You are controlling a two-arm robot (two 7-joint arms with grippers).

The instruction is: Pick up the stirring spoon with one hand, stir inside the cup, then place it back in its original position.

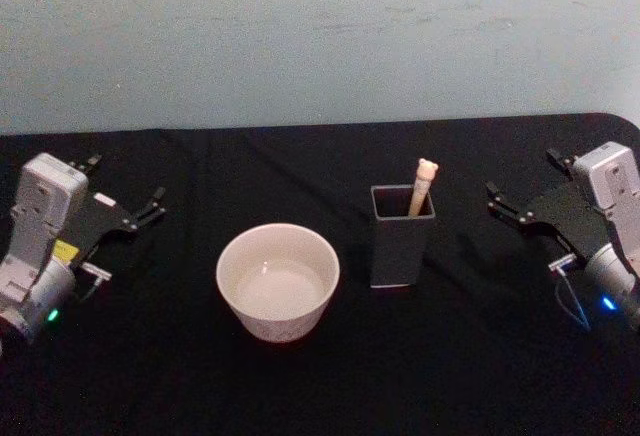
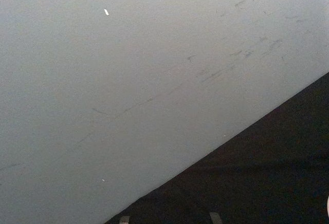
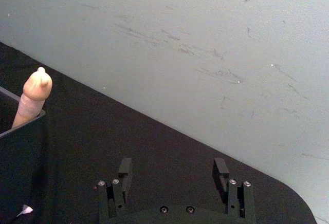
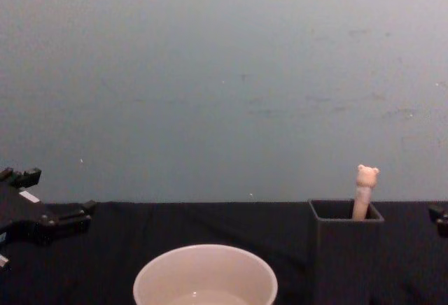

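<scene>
The peach-beige, bear-headed stirring spoon [image 1: 423, 186] stands handle-up in the dark grey square holder [image 1: 402, 248] at two o'clock of the cream-pink round cup [image 1: 280, 326], easy to pluck, while the left gripper [image 1: 127, 181] at nine and the right gripper [image 1: 522, 174] at three o'clock sit spread and empty.

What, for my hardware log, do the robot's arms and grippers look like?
Left gripper and right gripper: light grey boxy housings, black plates, thin black fingers. Left carries a yellow label and green light; right a blue light and thin cable.

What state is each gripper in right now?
Left gripper: open, empty.
Right gripper: open, empty.
</scene>
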